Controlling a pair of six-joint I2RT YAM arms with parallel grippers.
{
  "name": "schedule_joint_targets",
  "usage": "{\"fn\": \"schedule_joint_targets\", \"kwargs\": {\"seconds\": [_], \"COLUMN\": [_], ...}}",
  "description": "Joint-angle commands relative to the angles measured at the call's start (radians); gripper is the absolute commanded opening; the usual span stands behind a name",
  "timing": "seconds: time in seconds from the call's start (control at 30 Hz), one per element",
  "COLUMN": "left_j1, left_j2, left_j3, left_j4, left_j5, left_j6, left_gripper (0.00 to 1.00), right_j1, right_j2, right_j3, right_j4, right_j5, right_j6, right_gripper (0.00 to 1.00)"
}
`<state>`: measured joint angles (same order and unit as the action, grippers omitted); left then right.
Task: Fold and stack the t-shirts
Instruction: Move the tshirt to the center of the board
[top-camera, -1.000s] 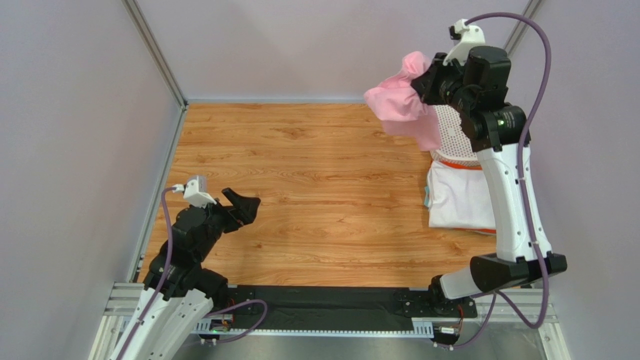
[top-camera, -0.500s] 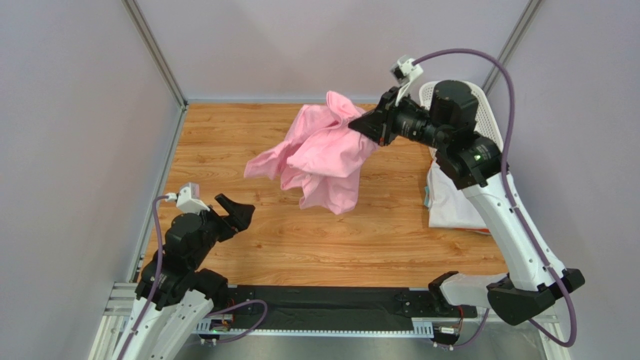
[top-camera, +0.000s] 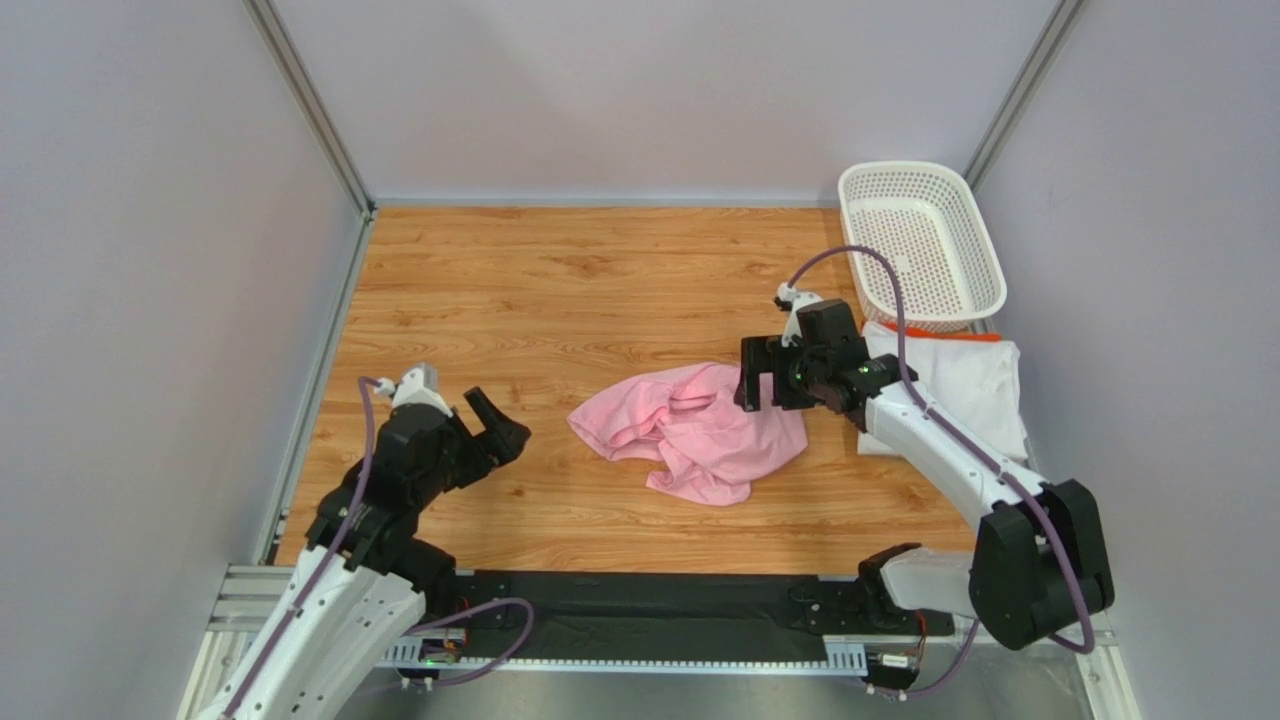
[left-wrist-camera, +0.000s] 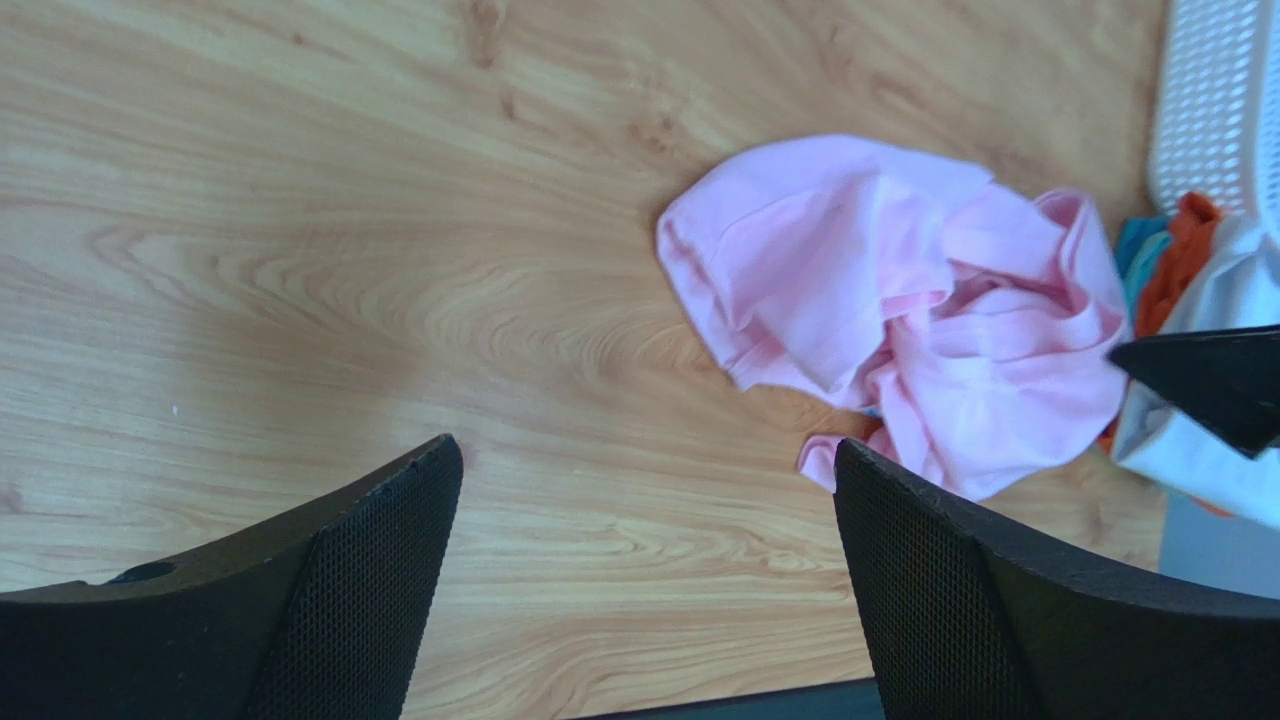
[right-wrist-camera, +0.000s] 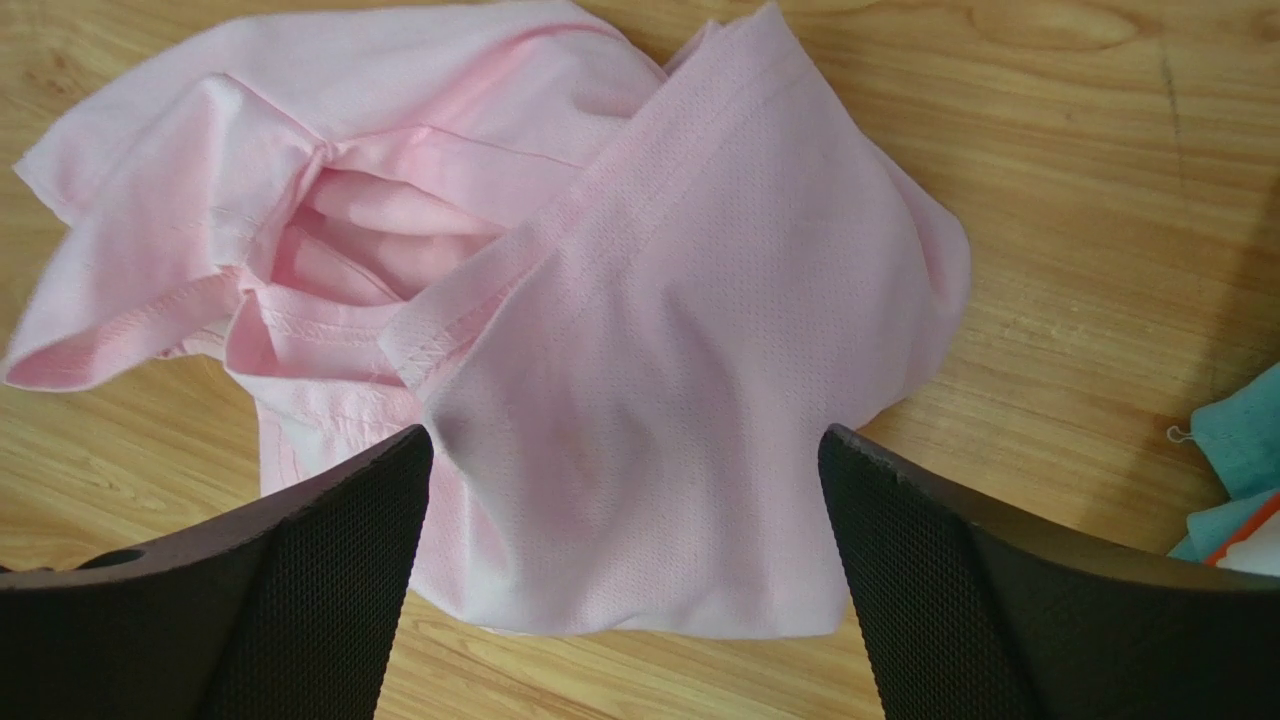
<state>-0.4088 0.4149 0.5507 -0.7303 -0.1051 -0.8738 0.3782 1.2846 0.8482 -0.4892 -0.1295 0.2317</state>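
Down on the table (top-camera: 601, 285), seen from above, the pink shirt (top-camera: 691, 432) lies crumpled near the middle, a little toward the right. Its heap runs roughly left to right, a narrow lobe pointing at the left arm and the broader end by the right gripper (top-camera: 747, 386). That gripper sits low at the heap's right edge, jaws apart and holding nothing that I can see. The left gripper (top-camera: 508, 425) waits well apart to the left, jaws spread too and aimed at the shirt. The white shirt (top-camera: 962, 393) rests flat by the right edge, just in front of the basket (top-camera: 902, 168), with the right forearm across it.

Through the left wrist camera, the left gripper (left-wrist-camera: 643, 455) frames bare wood. The pink shirt (left-wrist-camera: 887, 323) is ahead and off to the right, well beyond the jaws, and the right gripper's dark tip (left-wrist-camera: 1202, 383) pokes in at its far side.

Through the right wrist camera, the pink shirt (right-wrist-camera: 646, 375) fills the space straight ahead of the right gripper (right-wrist-camera: 624, 443). The jaws are wide and empty, and I cannot tell whether they touch the cloth. A hem ridge runs diagonally up to the right.

I'd judge the right arm the nearer one for the next grab. The left has a reach to make before the shirt can be spread.
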Motion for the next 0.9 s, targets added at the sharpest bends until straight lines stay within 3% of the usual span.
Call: {"fn": "schedule_joint_targets", "kwargs": {"seconds": [0.0, 0.27, 0.5, 0.67, 0.87], "left_j1": [0.007, -0.021, -0.156, -0.182, -0.186], "left_j2": [0.105, 0.352, 0.602, 0.786, 0.927], "left_j3": [-0.029, -0.060, 0.035, 0.101, 0.184], "left_j4": [0.081, 0.347, 0.454, 0.545, 0.522], "left_j5": [0.097, 0.335, 0.300, 0.331, 0.321], "left_j6": [0.009, 0.024, 0.030, 0.087, 0.119], "left_gripper": [1.00, 1.00, 0.99, 0.87, 0.79], "right_j1": [0.008, 0.010, 0.010, 0.010, 0.010], "right_j2": [-0.120, -0.428, -0.610, -0.657, -0.651], "right_j3": [-0.023, -0.172, -0.233, -0.271, -0.281], "right_j4": [0.054, -0.038, -0.089, -0.098, -0.100], "right_j5": [0.071, 0.275, 0.304, 0.262, 0.249], "right_j6": [0.030, 0.159, 0.187, 0.196, 0.196], "right_gripper": [1.00, 1.00, 1.00, 1.00, 1.00]}}
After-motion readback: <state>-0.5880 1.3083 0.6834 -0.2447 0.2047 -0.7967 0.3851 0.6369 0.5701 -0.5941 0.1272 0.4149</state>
